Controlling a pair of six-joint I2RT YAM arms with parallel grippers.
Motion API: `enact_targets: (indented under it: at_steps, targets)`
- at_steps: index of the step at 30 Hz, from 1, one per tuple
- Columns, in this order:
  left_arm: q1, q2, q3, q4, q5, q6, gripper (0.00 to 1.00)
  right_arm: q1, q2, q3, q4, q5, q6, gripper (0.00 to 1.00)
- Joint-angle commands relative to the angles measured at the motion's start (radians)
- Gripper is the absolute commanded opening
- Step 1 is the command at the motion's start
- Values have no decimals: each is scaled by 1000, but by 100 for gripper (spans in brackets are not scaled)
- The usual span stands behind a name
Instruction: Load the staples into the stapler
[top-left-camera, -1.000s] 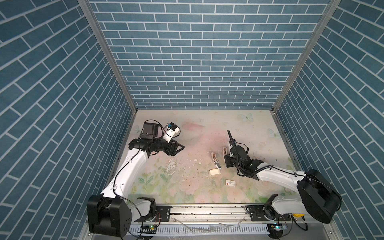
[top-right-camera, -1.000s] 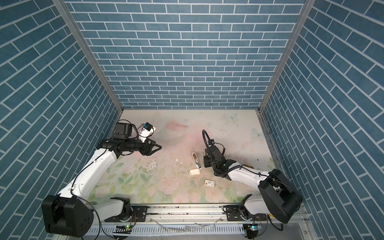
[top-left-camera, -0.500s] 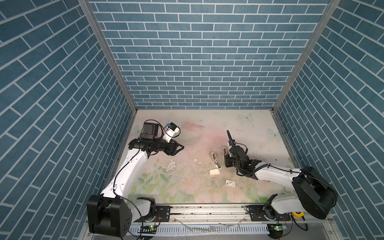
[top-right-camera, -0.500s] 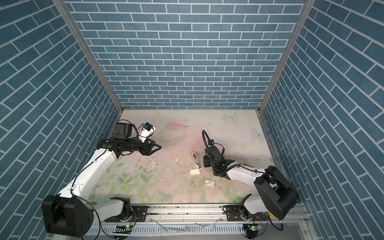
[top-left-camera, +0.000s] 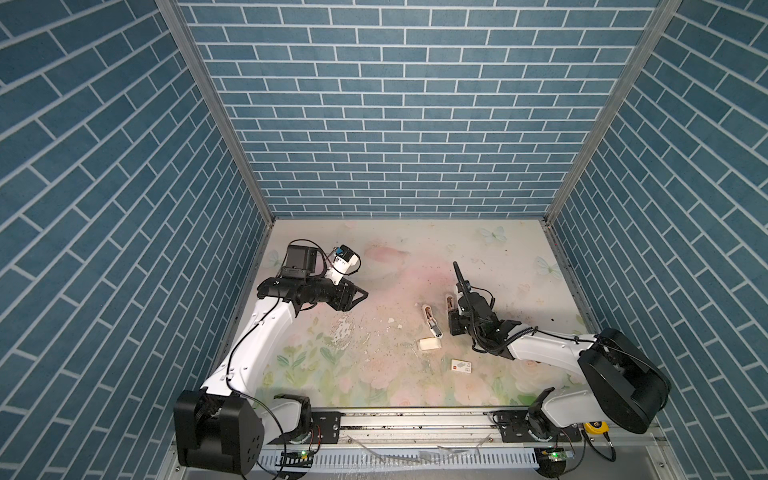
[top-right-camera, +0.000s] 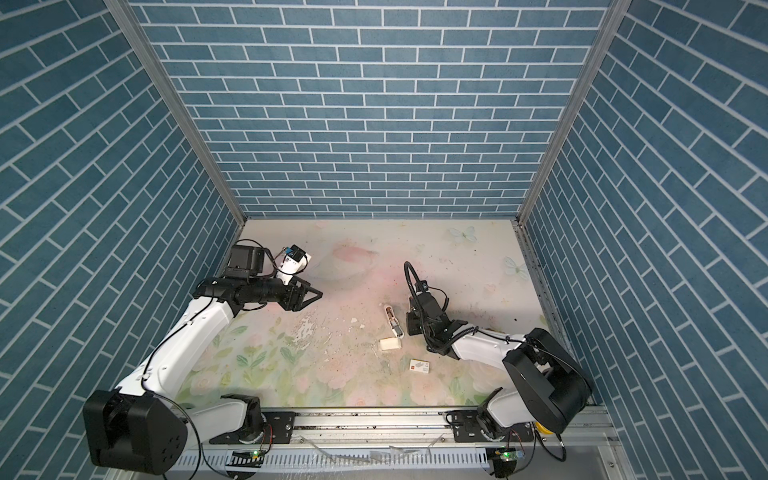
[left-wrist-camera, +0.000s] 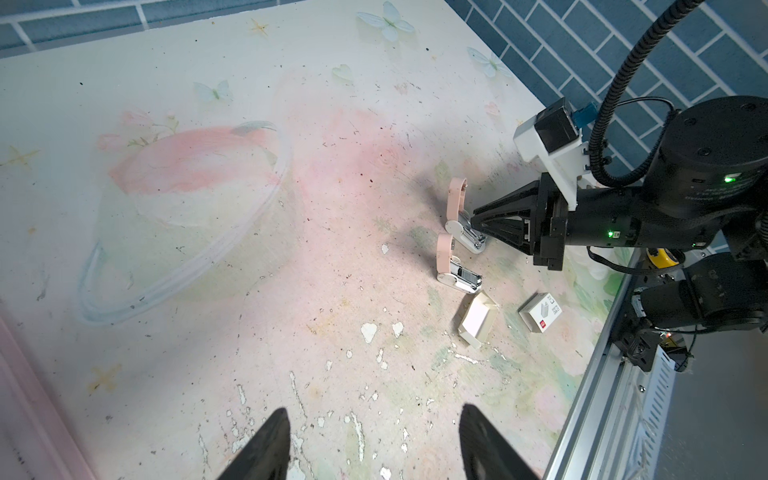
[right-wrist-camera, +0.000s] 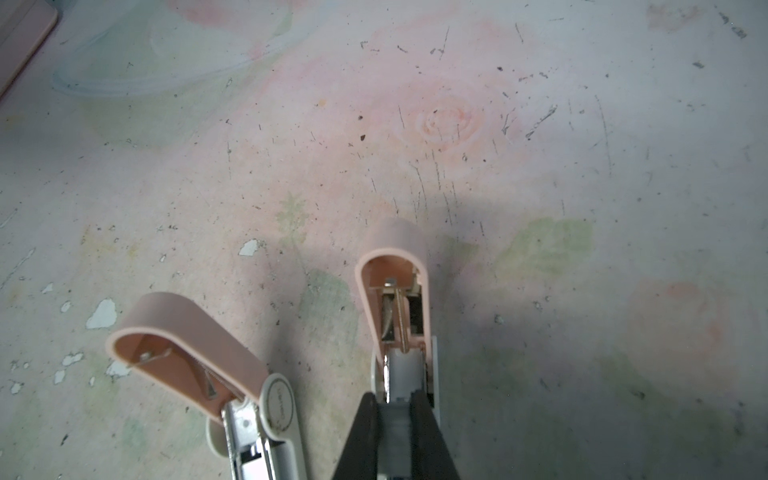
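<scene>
Second stapler (left-wrist-camera: 451, 266), lid up, stands just beside the work. The cream tray (left-wrist-camera: 478, 318) and red-marked card sleeve (left-wrist-camera: 542, 313) lie near on the table (left-wrist-camera: 208, 291). Our right gripper (right-wrist-camera: 392, 401), nearly closed, pinches a grey strip, the staples (right-wrist-camera: 395, 419), at the magazine of the stapler (left-wrist-camera: 457, 203). Left gripper (left-wrist-camera: 372, 409) hangs half open, empty, well apart. Since a second ago we note only the right arm's rear joint shifted.

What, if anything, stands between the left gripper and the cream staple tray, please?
Nothing visible does: only bare, flaking table lies between the open left gripper and the cream tray. The nearer open stapler sits just beyond the tray, off that line.
</scene>
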Motion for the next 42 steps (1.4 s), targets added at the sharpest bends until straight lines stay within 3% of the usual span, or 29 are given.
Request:
enact_targets:
  at_steps: [1, 42]
  targets:
    - [6, 8, 2, -4, 0, 11, 66, -5, 3, -15, 11, 7, -33, 0]
    - [6, 15, -6, 10, -8, 19, 66, -5, 40, -20, 23, 31, -50, 0]
